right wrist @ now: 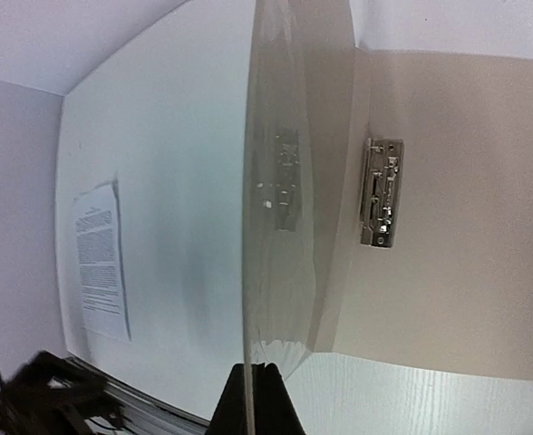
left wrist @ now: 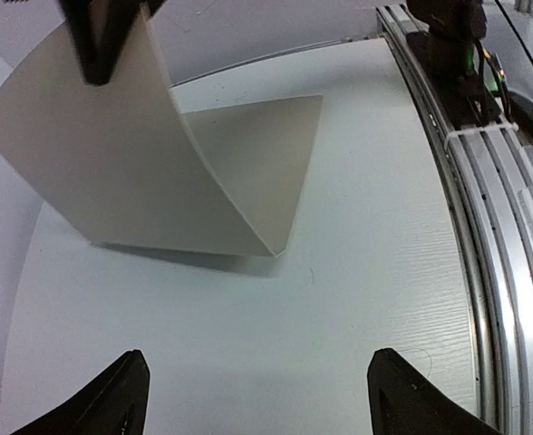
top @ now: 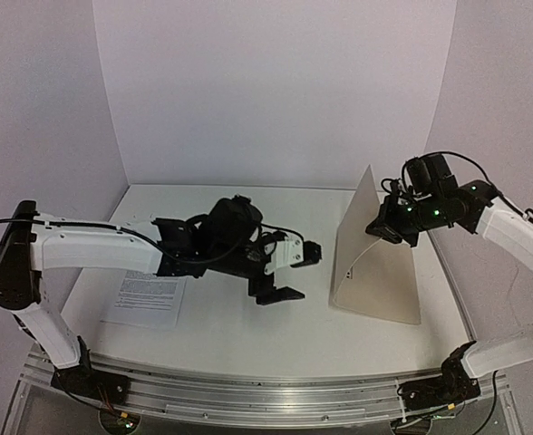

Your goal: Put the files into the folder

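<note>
The beige folder (top: 382, 276) lies at the right of the table, its lower cover flat and its upper cover (top: 359, 227) lifted nearly upright. My right gripper (top: 389, 222) is shut on the top edge of that cover; the right wrist view shows the gripper (right wrist: 248, 403) pinching the thin cover edge (right wrist: 248, 227), with the metal clip (right wrist: 380, 190) on the flat cover. The files, a printed white sheet (top: 145, 299), lie flat at the left, also in the right wrist view (right wrist: 99, 258). My left gripper (top: 303, 274) is open and empty, just left of the folder (left wrist: 112, 154), above bare table (left wrist: 262, 403).
The aluminium rail (left wrist: 484, 227) with the right arm's base (top: 443, 385) runs along the table's near edge. White walls close in the back and sides. My left arm (top: 112, 249) reaches across above the sheet's far edge.
</note>
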Available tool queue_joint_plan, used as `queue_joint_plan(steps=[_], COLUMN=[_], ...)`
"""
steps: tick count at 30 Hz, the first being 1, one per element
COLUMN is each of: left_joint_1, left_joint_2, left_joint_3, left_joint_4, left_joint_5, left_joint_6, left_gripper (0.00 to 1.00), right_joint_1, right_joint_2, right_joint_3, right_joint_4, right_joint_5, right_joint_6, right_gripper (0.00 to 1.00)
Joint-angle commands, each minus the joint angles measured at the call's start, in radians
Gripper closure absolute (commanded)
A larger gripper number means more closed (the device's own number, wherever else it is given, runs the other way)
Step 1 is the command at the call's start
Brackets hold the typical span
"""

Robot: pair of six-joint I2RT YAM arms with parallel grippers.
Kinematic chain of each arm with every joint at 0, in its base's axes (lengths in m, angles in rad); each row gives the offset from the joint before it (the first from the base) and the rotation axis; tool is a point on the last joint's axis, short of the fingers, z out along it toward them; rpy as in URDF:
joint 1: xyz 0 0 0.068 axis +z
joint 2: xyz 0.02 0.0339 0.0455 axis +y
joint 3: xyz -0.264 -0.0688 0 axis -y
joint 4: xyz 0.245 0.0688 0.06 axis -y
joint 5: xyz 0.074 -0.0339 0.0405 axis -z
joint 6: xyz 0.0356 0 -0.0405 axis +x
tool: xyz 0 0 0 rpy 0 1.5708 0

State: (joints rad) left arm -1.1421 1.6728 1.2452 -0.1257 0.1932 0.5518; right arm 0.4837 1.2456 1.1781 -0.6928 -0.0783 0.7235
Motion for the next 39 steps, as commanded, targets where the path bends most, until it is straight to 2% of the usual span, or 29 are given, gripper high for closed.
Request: queue_joint_plan(steps=[1,4,8,11,14,15,19,22,24,26,28,32,36,39], left_joint_1=[0.179,0.32,0.444,0.542,0.615,0.634,0.715,0.754,0.762,0.763,0.763,0.762,0.763,0.763], left_joint_2=[-0.032,-0.03,-0.042,-0.031,0.014,0.033,0.079,0.072,0.068,0.069,0.069,0.062,0.035,0.01], left_joint_3=[0.028,0.015,-0.023,-0.038,-0.007,0.002,0.027,0.019,0.018,0.021,0.023,0.04,0.067,0.056], left_joint_4=[-0.197,-0.225,-0.211,-0.202,-0.251,-0.264,-0.284,-0.259,-0.258,-0.26,-0.262,-0.268,-0.274,-0.289], left_joint_5=[0.24,0.317,0.339,0.359,0.367,0.37,0.365,0.35,0.352,0.356,0.358,0.314,0.271,0.277], left_joint_6=[-0.292,-0.466,-0.617,-0.699,-0.723,-0.725,-0.713,-0.697,-0.685,-0.678,-0.675,-0.666,-0.61,-0.59], left_gripper=[0.17,0.18,0.16,0.13,0.13,0.13,0.15,0.15,0.15,0.14,0.12,0.12,0.12,0.12], right_joint_1=[0.109,0.223,0.358,0.442,0.496,0.51,0.553,0.583,0.609,0.626,0.642,0.647,0.61,0.494], right_joint_2=[0.126,0.249,0.41,0.563,0.68,0.709,0.771,0.8,0.818,0.831,0.832,0.748,0.603,0.532], right_joint_3=[0.198,0.315,0.454,0.638,0.767,0.788,0.802,0.826,0.846,0.862,0.864,0.805,0.683,0.537], right_joint_4=[-0.204,-0.276,-0.339,-0.494,-0.559,-0.546,-0.394,-0.274,-0.213,-0.176,-0.146,-0.057,0.024,0.016], right_joint_5=[0.144,0.214,0.274,0.347,0.344,0.326,0.199,0.112,0.05,-0.015,-0.09,-0.122,0.008,0.14], right_joint_6=[-0.102,-0.075,0.005,0.062,0.087,0.093,0.07,0.002,-0.079,-0.15,-0.226,-0.294,-0.276,-0.151], right_gripper=[1.0,1.0,1.0,1.0,0.97,0.93,0.62,0.5,0.3,0.14,0.02,0.02,0.02,0.02])
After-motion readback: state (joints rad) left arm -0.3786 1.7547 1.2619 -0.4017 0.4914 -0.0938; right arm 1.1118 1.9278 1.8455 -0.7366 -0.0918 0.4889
